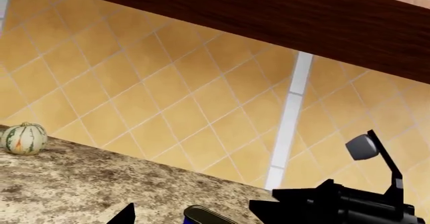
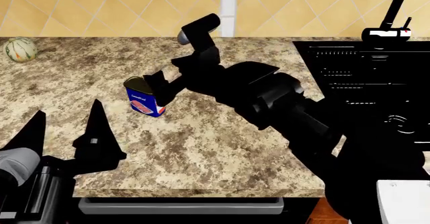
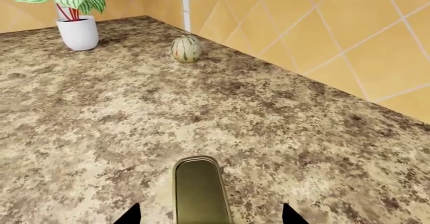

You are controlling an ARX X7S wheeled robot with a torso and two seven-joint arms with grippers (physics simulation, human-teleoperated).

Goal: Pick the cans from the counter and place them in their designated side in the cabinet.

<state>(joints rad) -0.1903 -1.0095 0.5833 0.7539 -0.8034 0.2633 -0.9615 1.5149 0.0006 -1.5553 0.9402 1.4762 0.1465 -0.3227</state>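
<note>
Only one blue can (image 2: 144, 99) on counter (image 2: 222, 148).

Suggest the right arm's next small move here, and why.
Probably ease the right gripper forward a little, then close: the blue can with the red-and-white label stands upright on the speckled granite counter, and in the right wrist view its dark top sits between the open fingertips, apparently ungripped.

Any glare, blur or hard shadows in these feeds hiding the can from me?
Head view: sharp, flat light, no glare; the right gripper hides part of the blue can, and the black arms show little detail. Right wrist view: crisp, the can top dull with no glare and little shadow. Left wrist view: clear, but only the can's rim shows at the frame edge.
</note>
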